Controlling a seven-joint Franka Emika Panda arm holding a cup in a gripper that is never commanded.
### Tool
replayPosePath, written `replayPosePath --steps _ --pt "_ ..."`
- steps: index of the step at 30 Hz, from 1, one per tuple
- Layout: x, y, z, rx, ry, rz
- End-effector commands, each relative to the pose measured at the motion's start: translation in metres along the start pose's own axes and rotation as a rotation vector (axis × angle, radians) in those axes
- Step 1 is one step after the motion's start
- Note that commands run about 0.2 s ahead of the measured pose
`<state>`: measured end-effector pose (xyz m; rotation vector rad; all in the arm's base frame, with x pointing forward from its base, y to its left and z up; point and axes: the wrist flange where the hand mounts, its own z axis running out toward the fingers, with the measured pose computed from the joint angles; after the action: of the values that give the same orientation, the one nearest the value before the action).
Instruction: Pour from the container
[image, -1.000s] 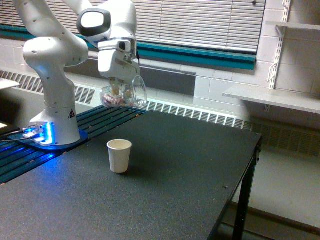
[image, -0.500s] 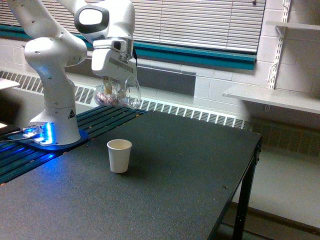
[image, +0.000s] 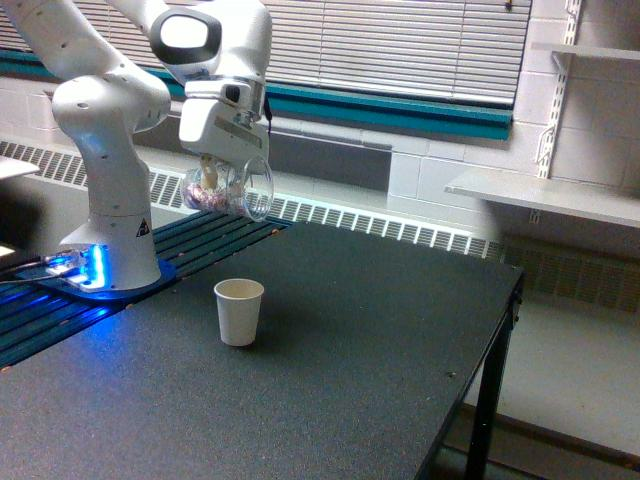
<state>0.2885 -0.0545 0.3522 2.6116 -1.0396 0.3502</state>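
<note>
Filling most of the lower frame, a wide black table with a speckled matte top (image: 340, 370) runs from the exterior view's left edge to a dark metal leg on the exterior view's right. Behind it a pale painted block wall carries closed white slatted blinds (image: 400, 45) above a teal band, with a low white radiator grille along the floor line and white wall shelves (image: 545, 195) on the exterior view's right. On a ribbed surface beside the table, at the exterior view's left, stands a white jointed robot arm (image: 105, 150) on a round base lit with blue light. Its white two-fingered gripper (image: 212, 178) hangs below the wrist block, above the tabletop and clear of it. The gripper is closed around a clear see-through jar with a wide round mouth; the fingers themselves are partly lost behind the glass. The jar is tipped well over onto its side in the air, its open mouth showing toward the exterior view's right, and some small pinkish pieces lie in its lower part. Below it and slightly toward the exterior view's right, well apart from the jar, a small white paper cup (image: 239, 312) stands upright on the table with its mouth open upward.
</note>
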Motion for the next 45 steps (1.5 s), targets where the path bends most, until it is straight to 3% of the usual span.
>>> replayPosePath --steps 1,21,45 --pt "-0.02 -0.006 0.005 -0.03 -0.016 -0.033" --pt "-0.041 -0.017 0.004 -0.089 -0.033 -0.08" --pt "-0.041 -0.006 0.011 -0.155 -0.036 -0.094"
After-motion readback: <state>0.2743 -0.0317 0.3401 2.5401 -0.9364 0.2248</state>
